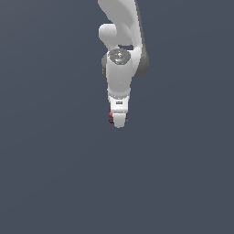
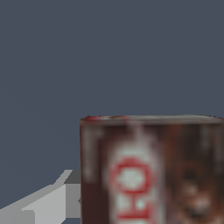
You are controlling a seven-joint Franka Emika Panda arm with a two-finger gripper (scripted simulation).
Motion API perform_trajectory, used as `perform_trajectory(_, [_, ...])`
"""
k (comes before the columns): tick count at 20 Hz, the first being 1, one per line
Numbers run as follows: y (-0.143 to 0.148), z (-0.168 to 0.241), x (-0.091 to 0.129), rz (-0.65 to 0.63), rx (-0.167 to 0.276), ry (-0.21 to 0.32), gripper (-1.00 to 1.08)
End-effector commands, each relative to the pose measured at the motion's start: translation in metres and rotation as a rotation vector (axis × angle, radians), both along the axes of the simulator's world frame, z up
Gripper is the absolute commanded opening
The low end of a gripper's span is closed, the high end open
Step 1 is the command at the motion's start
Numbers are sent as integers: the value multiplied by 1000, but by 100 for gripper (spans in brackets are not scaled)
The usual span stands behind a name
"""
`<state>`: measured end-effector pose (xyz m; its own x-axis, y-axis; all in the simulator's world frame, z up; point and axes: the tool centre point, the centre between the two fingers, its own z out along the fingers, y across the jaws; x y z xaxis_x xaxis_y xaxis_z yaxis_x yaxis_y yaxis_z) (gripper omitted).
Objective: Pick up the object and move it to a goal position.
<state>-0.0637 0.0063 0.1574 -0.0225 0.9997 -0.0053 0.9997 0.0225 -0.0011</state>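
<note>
A: Exterior view first: where is the object?

B: The object [image 1: 111,116] shows only as a sliver of dark brown and red at the tip of the white arm [image 1: 120,68], on the exterior view's left side of the gripper [image 1: 119,119]. The arm points down against a plain grey-blue ground.

A: Is the gripper clenched on it?

B: I cannot tell. The fingers are hidden behind the gripper's own body in that view. In the wrist view the object [image 2: 151,170] fills much of the picture, very close, its red-and-white label blurred, with one grey finger [image 2: 48,201] just beside its edge. Whether finger and box touch is unclear.
</note>
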Motion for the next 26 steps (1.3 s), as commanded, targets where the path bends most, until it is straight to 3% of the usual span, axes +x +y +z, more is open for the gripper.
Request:
perform_trajectory(1, [8,17,-13,0,-1,0,-100])
perform_trajectory(14, [42,94,-65,0,5,-1,-100])
perform_trajectory(26, [53,120,-79,-1,5,-1,-100])
